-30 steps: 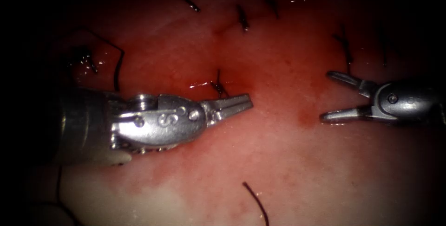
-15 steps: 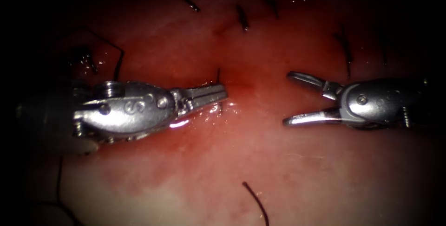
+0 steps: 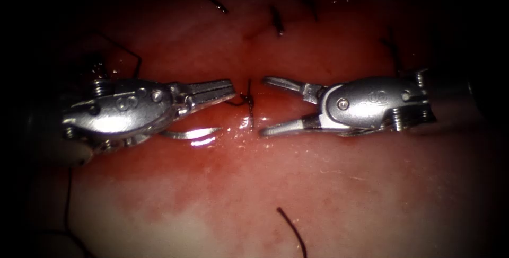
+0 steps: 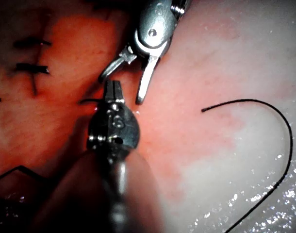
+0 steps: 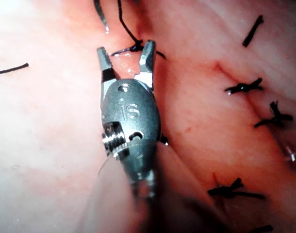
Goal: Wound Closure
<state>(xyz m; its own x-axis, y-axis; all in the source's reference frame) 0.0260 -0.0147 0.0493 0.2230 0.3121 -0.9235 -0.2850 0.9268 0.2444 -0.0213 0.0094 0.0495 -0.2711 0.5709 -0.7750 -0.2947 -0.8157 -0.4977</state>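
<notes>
Thread is sticking up from a knot on the tissue, between both tools. Left tool is sitting closed, holding nothing. Right tool is gaping wide beside the knot, holding nothing.

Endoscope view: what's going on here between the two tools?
The left arm's silver needle driver and the right arm's silver needle driver face each other tip to tip over the red-stained pale tissue. The left one has its jaws closed, the right one has its jaws open, and both hold nothing. Between the tips sits a dark knotted stitch with short tails. Other dark tied stitches lie farther back, and a loose curved dark thread end lies nearer the camera.
</notes>
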